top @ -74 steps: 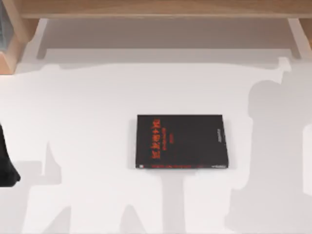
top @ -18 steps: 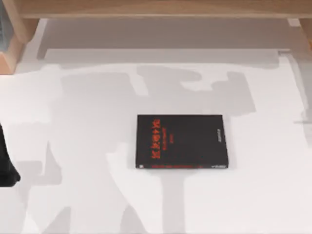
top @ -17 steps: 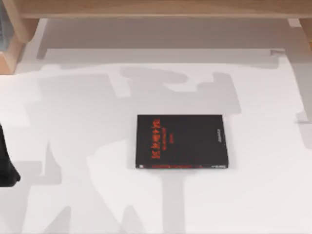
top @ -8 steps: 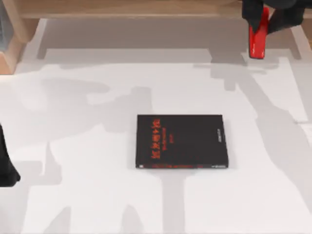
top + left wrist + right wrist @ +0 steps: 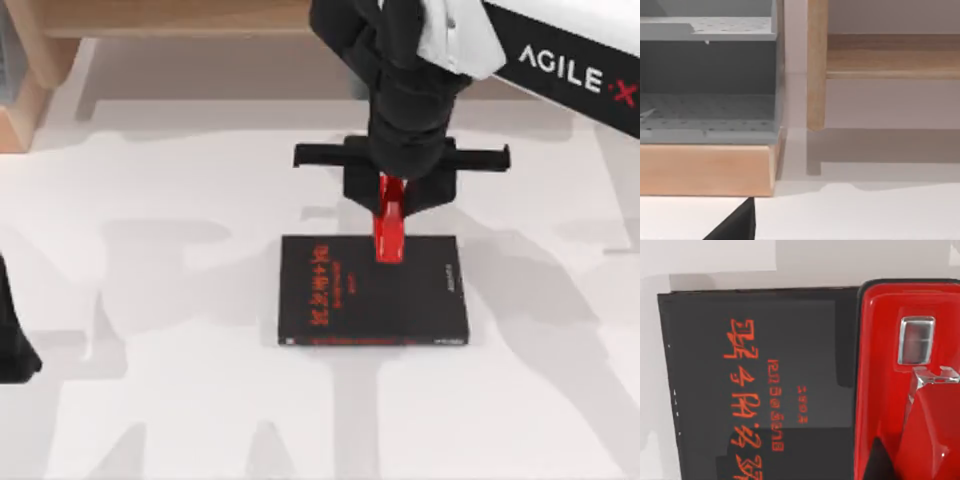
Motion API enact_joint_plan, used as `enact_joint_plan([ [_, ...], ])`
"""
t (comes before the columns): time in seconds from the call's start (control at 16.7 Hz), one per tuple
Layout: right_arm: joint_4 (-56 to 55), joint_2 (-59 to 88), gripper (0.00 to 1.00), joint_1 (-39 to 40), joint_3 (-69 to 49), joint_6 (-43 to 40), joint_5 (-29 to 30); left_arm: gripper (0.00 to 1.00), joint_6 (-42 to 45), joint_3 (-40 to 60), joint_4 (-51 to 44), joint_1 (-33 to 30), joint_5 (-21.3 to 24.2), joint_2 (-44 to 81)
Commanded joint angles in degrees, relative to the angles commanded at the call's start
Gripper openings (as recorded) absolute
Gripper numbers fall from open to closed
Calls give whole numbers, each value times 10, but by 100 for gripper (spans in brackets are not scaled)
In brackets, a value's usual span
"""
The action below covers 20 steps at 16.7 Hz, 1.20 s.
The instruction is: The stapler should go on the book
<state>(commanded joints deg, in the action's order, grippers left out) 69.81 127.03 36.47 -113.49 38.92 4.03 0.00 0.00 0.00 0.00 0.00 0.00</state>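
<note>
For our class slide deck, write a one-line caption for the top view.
Right claw holds the red stapler over the far edge of the black book on the white table.

right arm [image 5: 560,50]: white shell, white-and-red AGILEX lettering | wrist: black | right gripper [image 5: 390,215]: black crossbar, seemingly matte

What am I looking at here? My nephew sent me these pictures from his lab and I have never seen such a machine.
It is a simulated two-armed AgileX robot at a white table. One picture looks down from above; the other two come from cameras on each wrist. A black book with red lettering lies flat on the table. The right hand holds a red stapler over the book's far edge, as the right wrist picture shows close up. The left arm is parked at the table's left edge; its camera faces a wooden shelf.
</note>
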Motion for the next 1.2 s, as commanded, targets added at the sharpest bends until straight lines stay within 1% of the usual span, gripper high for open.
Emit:
enact_joint_plan([
  [0.24, -27, 6, 0, 25, 42, 12, 0, 100, 0, 0, 0, 0, 0, 0],
  [0.6, -29, 5, 0, 23, 44, 12, -1, 100, 0, 0, 0, 0, 0, 0],
  [0.9, -80, 20, 0, 24, 82, 11, 0, 100, 0, 0, 0, 0, 0, 0],
  [1.14, -86, 21, 0, 24, 86, 10, 0, 100, 0, 0, 0, 0, 0, 0],
  [1.2, -86, 21, 8, 24, 86, 10, 0, 100, 0, 0, 0, 0, 0, 0],
])
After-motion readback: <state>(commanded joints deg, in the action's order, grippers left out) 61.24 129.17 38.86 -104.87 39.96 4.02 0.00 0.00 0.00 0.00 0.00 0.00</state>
